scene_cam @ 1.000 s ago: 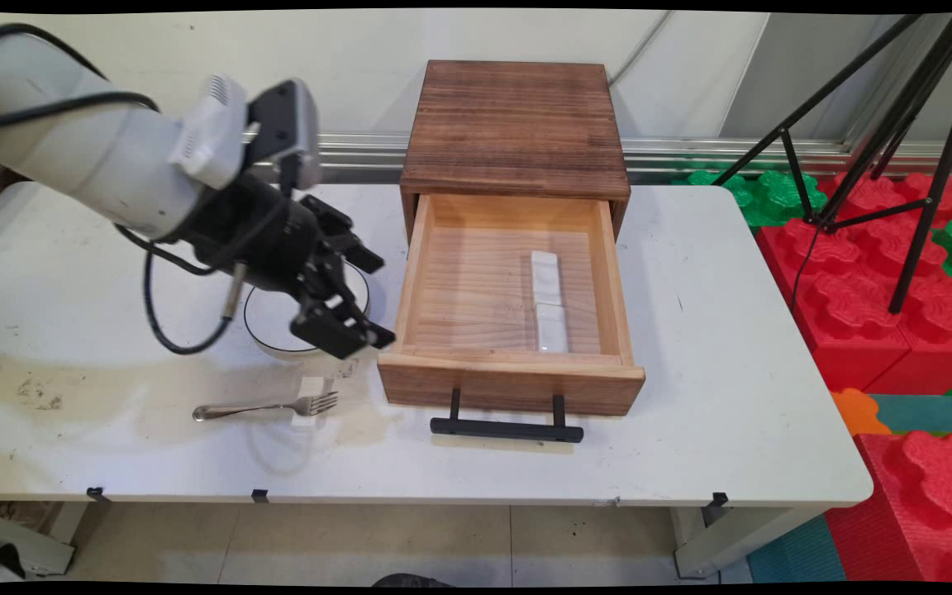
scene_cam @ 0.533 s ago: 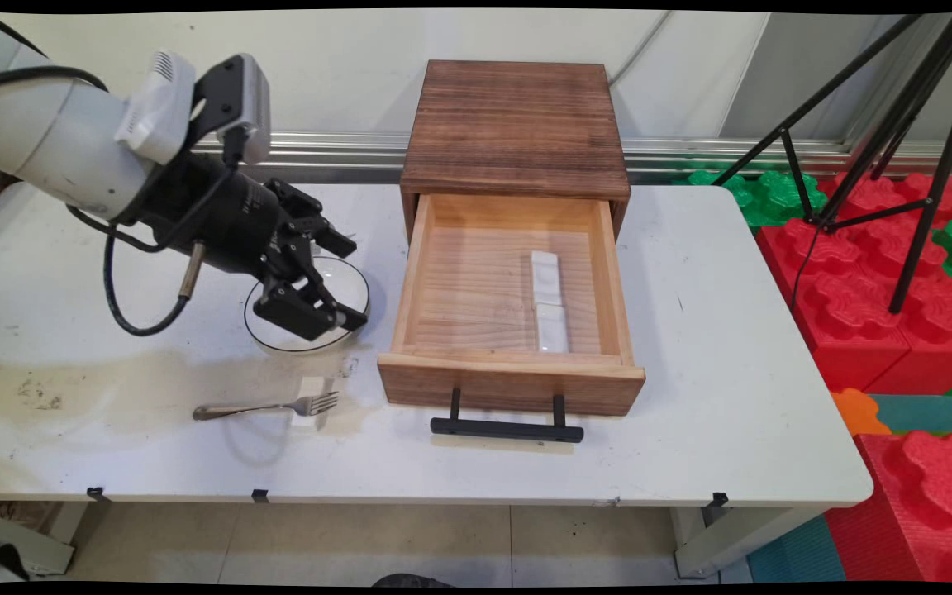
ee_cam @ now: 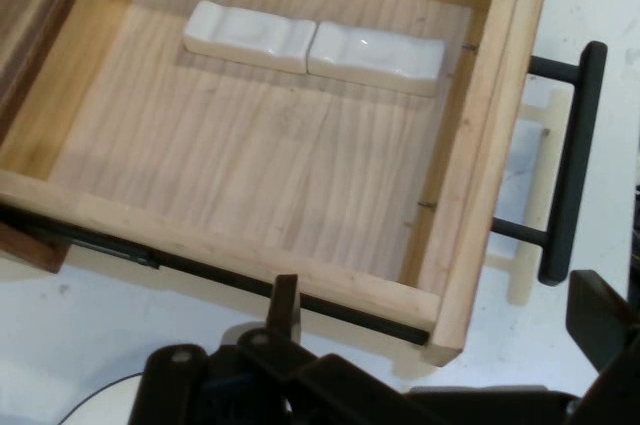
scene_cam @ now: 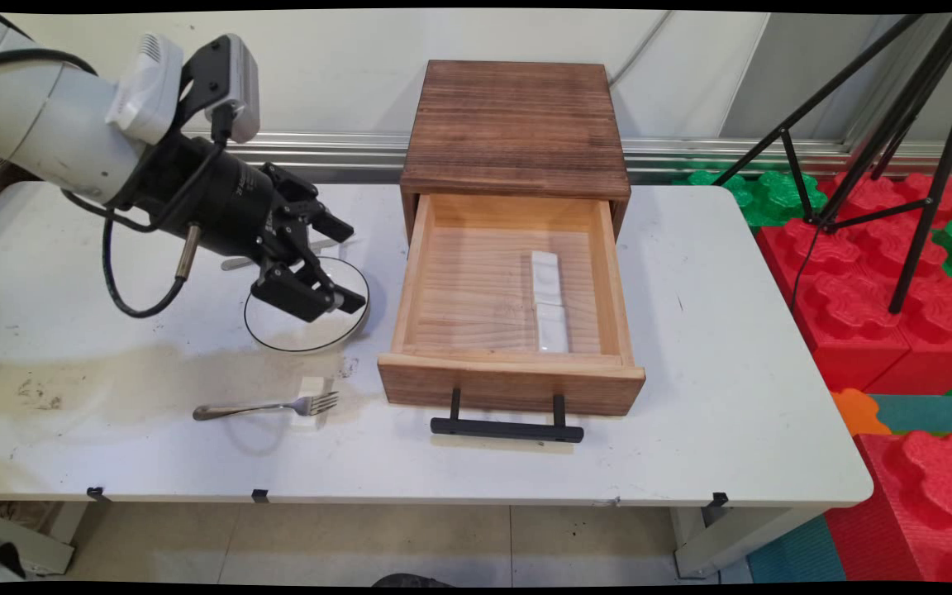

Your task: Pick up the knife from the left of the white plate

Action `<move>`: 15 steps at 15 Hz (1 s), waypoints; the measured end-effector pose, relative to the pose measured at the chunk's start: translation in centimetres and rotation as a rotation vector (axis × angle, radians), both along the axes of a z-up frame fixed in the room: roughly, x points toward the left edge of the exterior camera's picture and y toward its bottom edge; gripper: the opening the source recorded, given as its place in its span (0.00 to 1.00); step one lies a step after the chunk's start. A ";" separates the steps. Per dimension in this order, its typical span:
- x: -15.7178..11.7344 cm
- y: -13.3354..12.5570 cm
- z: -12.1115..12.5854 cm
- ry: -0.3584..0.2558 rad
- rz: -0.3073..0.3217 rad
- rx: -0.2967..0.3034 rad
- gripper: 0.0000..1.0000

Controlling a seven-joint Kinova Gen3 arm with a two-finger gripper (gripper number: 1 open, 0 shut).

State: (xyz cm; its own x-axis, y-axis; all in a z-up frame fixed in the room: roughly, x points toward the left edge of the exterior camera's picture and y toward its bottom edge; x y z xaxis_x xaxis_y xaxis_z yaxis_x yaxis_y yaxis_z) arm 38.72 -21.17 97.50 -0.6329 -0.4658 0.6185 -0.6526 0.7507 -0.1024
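My black gripper (scene_cam: 349, 264) hovers open and empty over the far side of a white plate with a dark rim (scene_cam: 304, 330), just left of the wooden drawer (scene_cam: 403, 281). The drawer stands pulled out of a dark-topped wooden cabinet (scene_cam: 516, 124). Two white ceramic rests (scene_cam: 548, 302) lie end to end inside it, right of centre; the hand view shows them (ee_cam: 312, 42) near the drawer's far wall. The black bar handle (scene_cam: 506, 428) sticks out from the drawer front.
A metal fork (scene_cam: 265, 407) lies on the table (scene_cam: 732, 372) in front of the plate, its tines on a small white rest (scene_cam: 311, 388). A silver utensil handle (scene_cam: 235, 264) shows behind the gripper. Red and green foam blocks (scene_cam: 897, 297) and a black tripod (scene_cam: 881, 124) stand right.
The gripper has drawn back to the left and upward, away from the drawer's front left corner, uncovering most of the plate. Its fingers stay open; nothing on the table moved.
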 end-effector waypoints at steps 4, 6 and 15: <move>1.0 -1.4 0.2 -0.016 0.030 -0.010 1.00; 1.9 -2.7 0.3 -0.031 0.054 -0.022 1.00; 7.8 -8.5 -0.6 -0.139 0.191 0.002 1.00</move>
State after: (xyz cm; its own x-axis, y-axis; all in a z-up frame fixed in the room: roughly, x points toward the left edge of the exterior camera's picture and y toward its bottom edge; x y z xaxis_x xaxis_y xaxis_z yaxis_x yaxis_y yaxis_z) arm 46.55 -29.67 96.90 -0.6122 -0.5865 0.5303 -0.7625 0.6154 -0.1997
